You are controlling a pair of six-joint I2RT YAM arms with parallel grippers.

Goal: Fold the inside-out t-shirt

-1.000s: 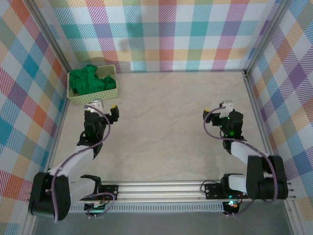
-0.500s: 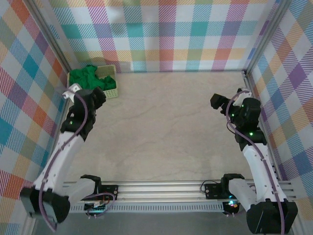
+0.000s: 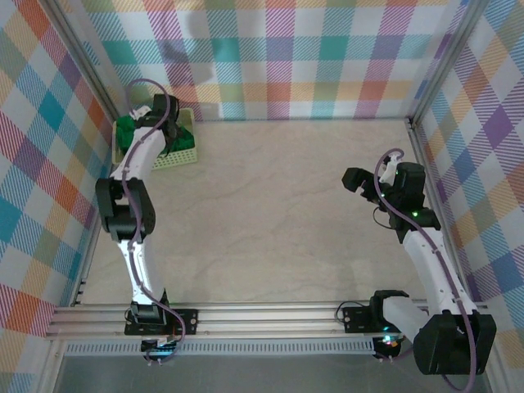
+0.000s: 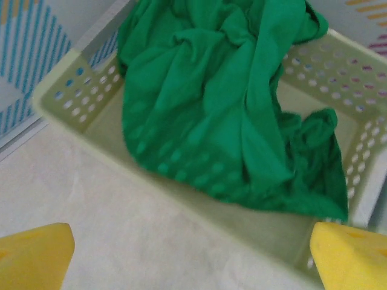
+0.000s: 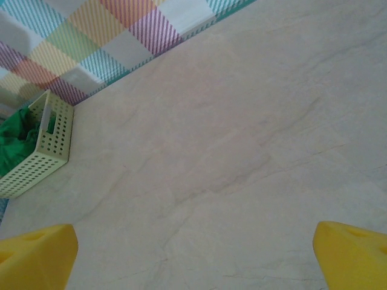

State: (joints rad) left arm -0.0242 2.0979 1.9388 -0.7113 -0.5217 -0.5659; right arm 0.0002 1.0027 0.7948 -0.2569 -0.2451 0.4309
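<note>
Rail (image 3: pixel 270 315) along near table (image 3: pixel 278 229) edge carries both arm bases. Beyond it, at right side, right pincer (image 3: pixel 354 181) hangs over bare marbled table, yellow fingertips (image 5: pixel 36 254) spread wide, nothing between them. Farther back, left arm stretched to far-left corner. There left pincer (image 4: pixel 192 257) wide apart, gripping nothing, poised just above near rim of pale perforated basket (image 4: pixel 66 72). Basket holds inside-out t-shirt (image 4: pixel 224 109), bright green, crumpled, filling most of it. Plaid walls (image 3: pixel 278 57) behind.
</note>
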